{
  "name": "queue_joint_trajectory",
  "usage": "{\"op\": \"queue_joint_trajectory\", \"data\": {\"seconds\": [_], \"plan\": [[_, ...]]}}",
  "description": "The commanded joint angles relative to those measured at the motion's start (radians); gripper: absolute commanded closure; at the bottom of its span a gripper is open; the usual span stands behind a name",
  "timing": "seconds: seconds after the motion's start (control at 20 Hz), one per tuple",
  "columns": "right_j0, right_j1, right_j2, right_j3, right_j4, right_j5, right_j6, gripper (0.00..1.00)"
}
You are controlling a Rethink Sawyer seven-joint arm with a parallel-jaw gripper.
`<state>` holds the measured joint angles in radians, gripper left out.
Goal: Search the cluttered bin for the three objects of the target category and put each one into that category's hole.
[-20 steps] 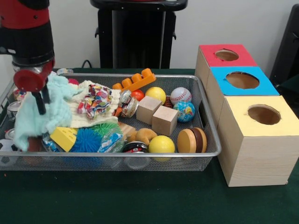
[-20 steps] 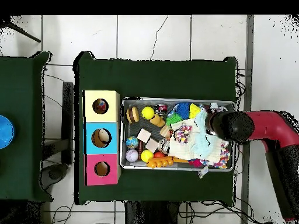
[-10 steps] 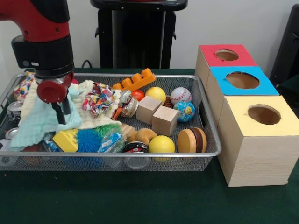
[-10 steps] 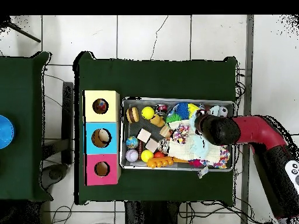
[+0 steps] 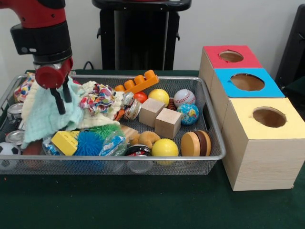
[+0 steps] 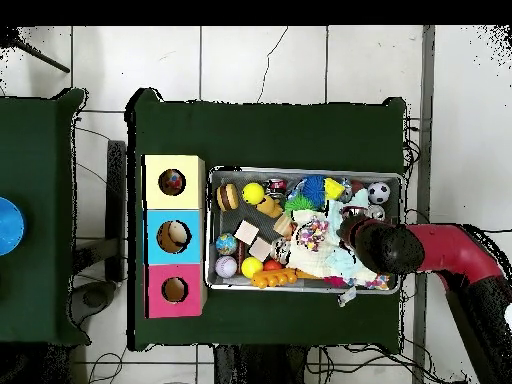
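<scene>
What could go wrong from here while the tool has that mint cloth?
1. The tool pinches only part of the mint cloth; most of it hangs loose, so it may slip free.
2. The cloth's lower edge lies just behind the yellow wedge, so lifting could drag the wedge along.
3. The cloth looks wider than the holes, such as the yellow box opening, so it may snag there.

White tiled floor, dark green table, pale wall, black stand behind
</scene>
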<state>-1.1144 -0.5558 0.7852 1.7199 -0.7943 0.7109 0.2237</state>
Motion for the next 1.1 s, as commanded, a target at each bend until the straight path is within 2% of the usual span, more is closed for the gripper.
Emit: {"op": "queue_joint_trajectory", "data": {"seconds": [0.05, 0.15, 0.3, 0.4, 0.6, 0.8, 1.0, 1.1], "plan": [[-0.012, -0.151, -0.069, 0.146, 0.031, 0.074, 0.093, 0.0], [-0.014, -0.196, -0.061, 0.15, 0.056, 0.108, 0.069, 0.0], [-0.007, -0.219, -0.055, 0.155, 0.078, 0.113, 0.072, 0.0], [0.018, -0.223, -0.066, 0.15, 0.075, 0.099, 0.098, 0.0], [0.058, -0.262, -0.039, 0.115, 0.109, 0.09, 0.113, 0.0], [0.111, -0.299, -0.052, 0.086, 0.153, 0.146, 0.131, 0.0], [0.159, -0.32, -0.121, 0.189, 0.254, 0.217, 0.249, 0.0], [0.183, -0.327, -0.148, 0.225, 0.293, 0.219, 0.292, 0.0]]}}
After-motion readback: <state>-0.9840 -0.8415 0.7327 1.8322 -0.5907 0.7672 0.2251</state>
